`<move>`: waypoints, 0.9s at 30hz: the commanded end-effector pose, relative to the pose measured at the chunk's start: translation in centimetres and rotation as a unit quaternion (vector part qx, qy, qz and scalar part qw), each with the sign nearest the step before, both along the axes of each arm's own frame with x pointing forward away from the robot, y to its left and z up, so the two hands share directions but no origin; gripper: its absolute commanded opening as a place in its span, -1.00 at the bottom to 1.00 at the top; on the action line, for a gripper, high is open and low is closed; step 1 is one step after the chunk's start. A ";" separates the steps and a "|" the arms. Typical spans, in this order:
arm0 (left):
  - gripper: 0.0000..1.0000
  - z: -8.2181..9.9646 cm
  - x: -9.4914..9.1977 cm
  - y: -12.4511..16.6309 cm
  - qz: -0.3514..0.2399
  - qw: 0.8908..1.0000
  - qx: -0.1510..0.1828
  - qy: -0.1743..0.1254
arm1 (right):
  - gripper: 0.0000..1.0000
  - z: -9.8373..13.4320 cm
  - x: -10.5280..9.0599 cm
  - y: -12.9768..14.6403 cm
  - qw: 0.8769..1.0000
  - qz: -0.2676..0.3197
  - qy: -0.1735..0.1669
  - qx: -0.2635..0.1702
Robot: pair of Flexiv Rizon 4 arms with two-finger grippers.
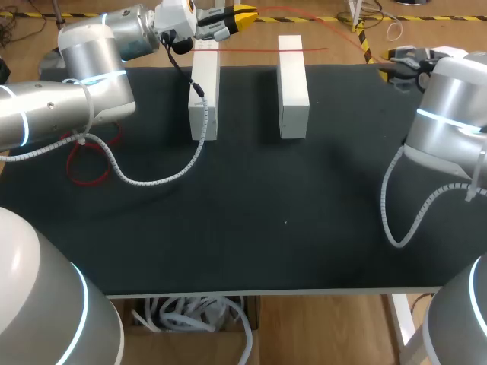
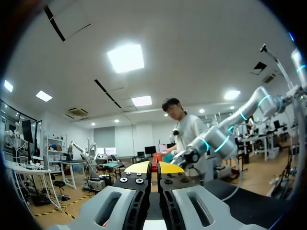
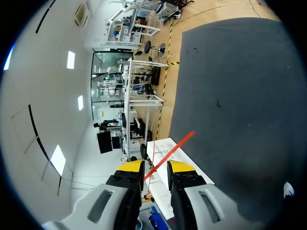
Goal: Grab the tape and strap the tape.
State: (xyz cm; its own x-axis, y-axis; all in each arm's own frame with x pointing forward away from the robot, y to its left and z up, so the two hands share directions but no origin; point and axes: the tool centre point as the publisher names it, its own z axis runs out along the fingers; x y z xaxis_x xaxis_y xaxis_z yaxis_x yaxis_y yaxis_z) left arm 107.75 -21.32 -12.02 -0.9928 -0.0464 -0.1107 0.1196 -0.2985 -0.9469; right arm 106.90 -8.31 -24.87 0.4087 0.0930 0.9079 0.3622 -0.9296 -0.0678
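While it's lying flat, tape [image 1: 262, 49]: spanning the far ends of two white blocks [image 1: 293, 87].
Left gripper [image 1: 247, 15]: hanging above left block [image 1: 204, 91], jaws shut on a red strip.
Right gripper [image 3: 156, 168]: sitting far right, jaws narrowly apart.

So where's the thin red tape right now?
In the head view, the thin red tape stretches across the far ends of the two white blocks, at the middle of the black table's far edge.
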 end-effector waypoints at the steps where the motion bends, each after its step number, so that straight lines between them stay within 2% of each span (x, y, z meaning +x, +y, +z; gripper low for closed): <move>1: -1.00 -0.1 0.1 0.1 -0.002 1.000 -0.001 0.000 | -0.53 0.4 -0.1 0.0 1.000 0.003 0.005 -0.001; 8: -1.00 -0.1 0.1 0.1 -0.002 1.000 -0.001 0.000 | -0.68 0.5 -0.1 0.2 1.000 0.004 0.002 0.002; 10: -1.00 -0.1 0.1 0.1 -0.002 1.000 -0.001 0.000 | -1.00 0.5 -0.1 0.3 1.000 0.005 0.002 0.002; 27: -1.00 -0.1 0.1 0.1 -0.002 1.000 -0.001 0.000 | -1.00 0.7 -0.1 0.4 1.000 0.010 0.001 0.001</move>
State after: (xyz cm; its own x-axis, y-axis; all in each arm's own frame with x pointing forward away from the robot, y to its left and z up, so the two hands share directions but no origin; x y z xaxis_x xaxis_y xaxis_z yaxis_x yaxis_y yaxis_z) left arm 107.75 -21.32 -12.02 -0.9928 -0.0464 -0.1107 0.1196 -0.2985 -0.9469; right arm 106.84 -7.74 -24.40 0.4009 0.0936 0.9113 0.3762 -0.9238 -0.0706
